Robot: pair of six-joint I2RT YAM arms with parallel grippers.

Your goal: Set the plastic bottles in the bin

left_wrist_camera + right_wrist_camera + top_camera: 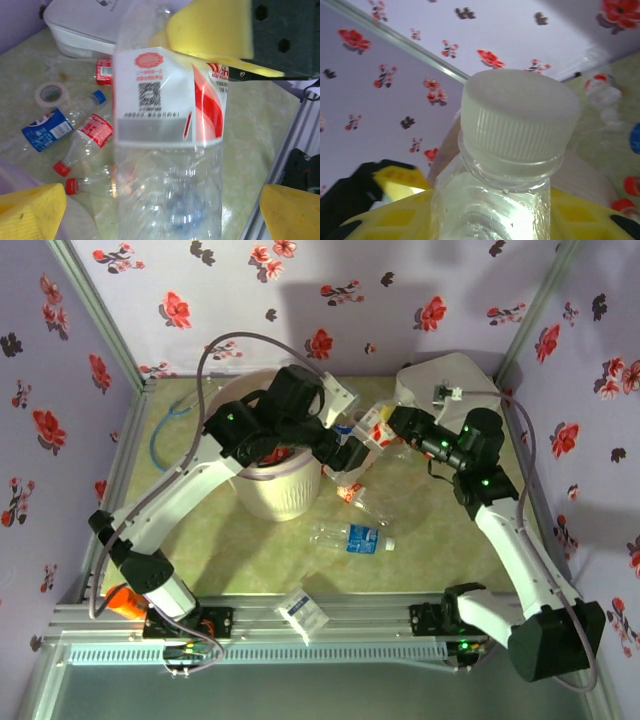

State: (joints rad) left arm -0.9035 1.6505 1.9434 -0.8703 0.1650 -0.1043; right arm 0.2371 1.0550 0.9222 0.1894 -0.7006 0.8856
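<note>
A clear bottle with a red-and-white label (170,150) and a white cap (520,120) hangs in the air right of the bin (285,495). My right gripper (392,425) is shut on it, its yellow fingers (210,30) pressing the upper body. My left gripper (161,200) is open, and its two yellow pads stand wide apart on either side of the bottle's lower half without touching it. In the top view the left gripper (352,453) sits just right of the bin's rim. More bottles lie on the table: a blue-labelled one (355,538) and several others (92,131).
A flat white rounded-square box (450,380) stands at the back right. A roll of tape (50,93) lies near it. A white-blue packet (303,610) rests at the front rail. A blue cable loop (165,430) lies left of the bin.
</note>
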